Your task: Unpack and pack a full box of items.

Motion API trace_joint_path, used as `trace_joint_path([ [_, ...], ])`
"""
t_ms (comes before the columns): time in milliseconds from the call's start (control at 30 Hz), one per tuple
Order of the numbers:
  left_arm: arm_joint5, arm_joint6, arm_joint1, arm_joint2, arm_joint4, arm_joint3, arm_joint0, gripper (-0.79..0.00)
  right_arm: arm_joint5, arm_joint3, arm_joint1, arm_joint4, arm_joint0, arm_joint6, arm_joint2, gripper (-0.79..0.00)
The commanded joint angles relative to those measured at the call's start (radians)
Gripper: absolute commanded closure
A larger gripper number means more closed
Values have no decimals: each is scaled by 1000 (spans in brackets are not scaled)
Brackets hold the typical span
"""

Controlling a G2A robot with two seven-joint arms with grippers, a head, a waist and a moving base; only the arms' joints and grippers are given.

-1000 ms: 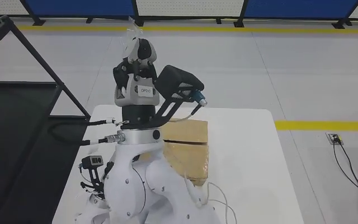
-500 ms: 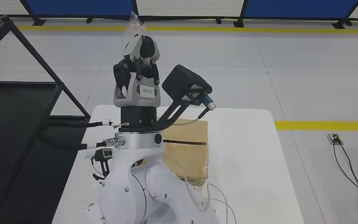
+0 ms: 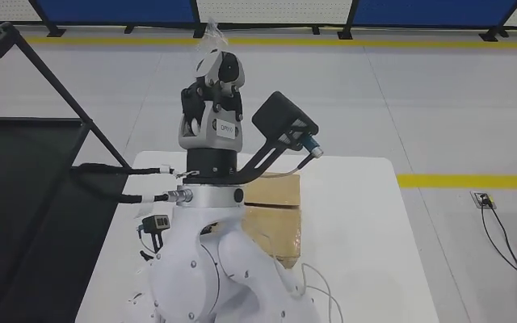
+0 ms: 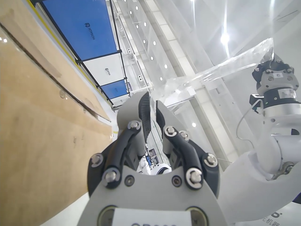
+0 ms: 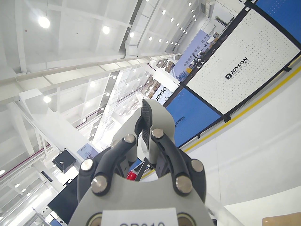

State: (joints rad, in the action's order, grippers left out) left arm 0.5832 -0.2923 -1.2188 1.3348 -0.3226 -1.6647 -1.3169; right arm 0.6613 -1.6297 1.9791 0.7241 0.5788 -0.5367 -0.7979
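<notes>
A clear plastic bag [image 4: 225,69] hangs between my two grippers. In the left wrist view my left gripper [image 4: 152,102] is closing on one end of the film, close beside the brown cardboard box [image 4: 35,95]. The right gripper [image 4: 272,59] pinches the other end higher up. Its own view shows the right gripper [image 5: 146,105] shut and pointing up toward the ceiling. From above, the right gripper [image 3: 216,58] is raised high over the table with the bag [image 3: 212,32] sticking out past its tips. The box [image 3: 275,194] lies on the white table [image 3: 355,242], partly hidden behind the arms.
A black rack [image 3: 40,145] stands to the left of the table. Blue and white partition panels [image 3: 420,12] line the far side beyond a yellow floor line. Cables [image 3: 319,291] lie on the table near the box. The table's right half is bare.
The raised arm and the bag in its gripper have swung to the right over the last second. The box has stayed in place.
</notes>
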Motion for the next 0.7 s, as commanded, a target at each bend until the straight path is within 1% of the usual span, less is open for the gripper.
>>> trace_joint_path([
  [0, -2, -5, 0, 6, -2, -10, -6, 0, 6, 4, -1, 0, 3, -4, -4, 0],
  [67, -4, -8, 1, 17, -4, -23, -14, 0, 8, 4, -3, 2, 7, -5, -10, 0],
  [167, -33, -28, 7, 56, -21, -58, -38, 0, 5, -3, -9, 8, 27, -2, -26, 0],
  [267, -95, -77, 16, 108, -46, -99, -62, 0, -9, -20, -17, 26, 57, 12, -47, 0],
  [400, -202, -146, 30, 195, -91, -151, -90, 0, -11, -61, -33, 61, 116, 43, -80, 0],
  [467, -262, -195, 37, 232, -95, -174, -93, 0, -7, -85, -40, 79, 143, 56, -96, 0],
  [500, -312, -246, 44, 262, -91, -187, -98, 0, -7, -103, -47, 88, 167, 73, -106, 0],
  [600, -380, -343, 59, 325, -37, -215, -101, 0, -5, -143, -60, 111, 219, 90, -124, 0],
  [667, -423, -405, 67, 357, -36, -227, -101, 0, -5, -162, -70, 123, 253, 98, -131, 0],
])
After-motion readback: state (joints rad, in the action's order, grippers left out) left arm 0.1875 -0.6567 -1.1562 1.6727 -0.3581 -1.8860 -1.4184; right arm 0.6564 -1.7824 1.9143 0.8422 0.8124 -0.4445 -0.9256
